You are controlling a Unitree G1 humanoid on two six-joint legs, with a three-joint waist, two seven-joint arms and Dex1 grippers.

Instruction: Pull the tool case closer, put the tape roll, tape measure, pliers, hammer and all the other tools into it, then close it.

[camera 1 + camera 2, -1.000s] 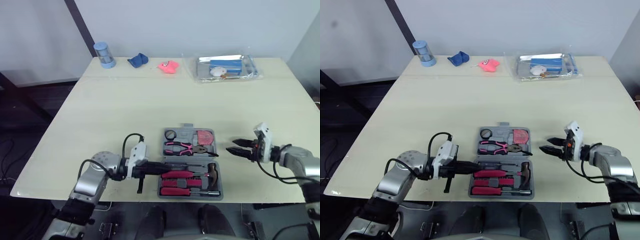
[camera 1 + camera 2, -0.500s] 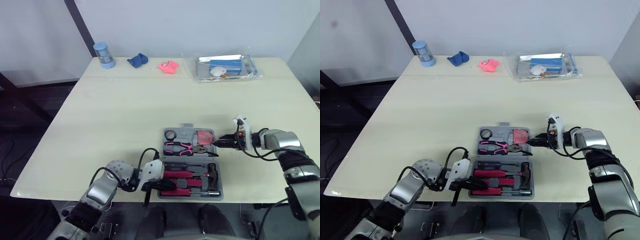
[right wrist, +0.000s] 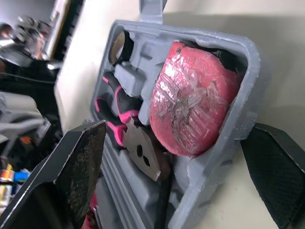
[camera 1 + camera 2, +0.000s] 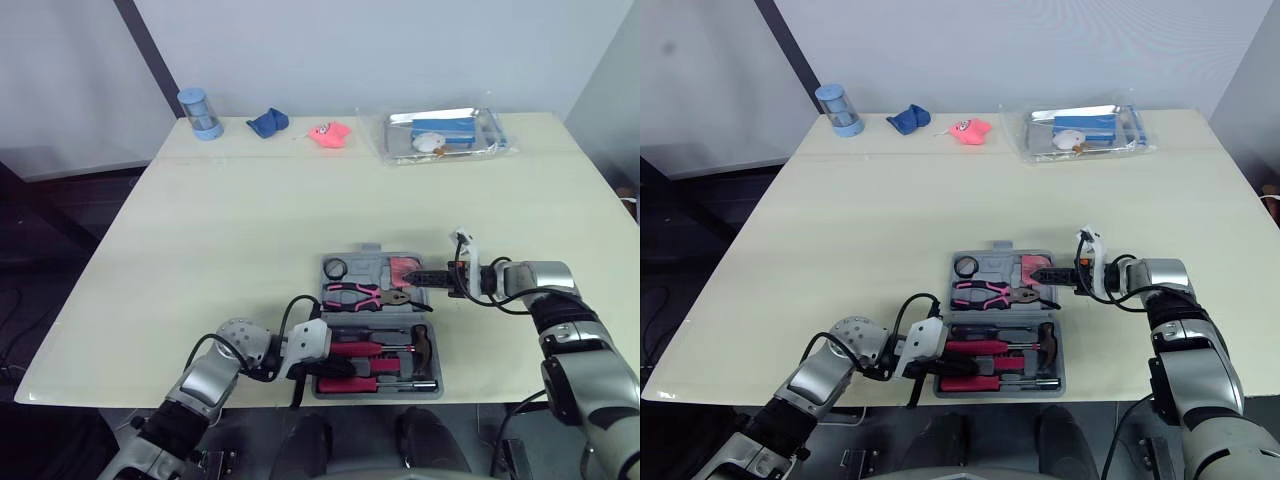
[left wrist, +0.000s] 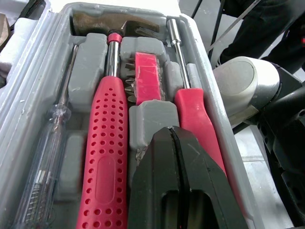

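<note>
The grey tool case (image 4: 433, 322) lies open near the table's front edge. It holds a tape roll (image 4: 336, 268), a pink tape measure (image 3: 190, 100), pink-handled pliers (image 4: 368, 294), a red-handled hammer (image 5: 106, 138) and screwdrivers (image 5: 193, 109). My left gripper (image 4: 336, 368) is shut, its tips resting on the case's front left part, between the hammer handle and a screwdriver handle. My right gripper (image 3: 177, 136) is open at the case's right rear corner, its fingers (image 3: 81, 164) straddling the rim beside the tape measure.
Along the far edge of the table (image 4: 250, 210) stand a blue cylinder (image 4: 203, 112), a blue cloth (image 4: 268, 122), a pink object (image 4: 329, 133) and a clear packet (image 4: 445, 135) with items inside. The case sits close to the front table edge.
My left gripper has moved right onto the case's front left part. My right gripper has moved left to the case's right rear corner. The view has shifted slightly.
</note>
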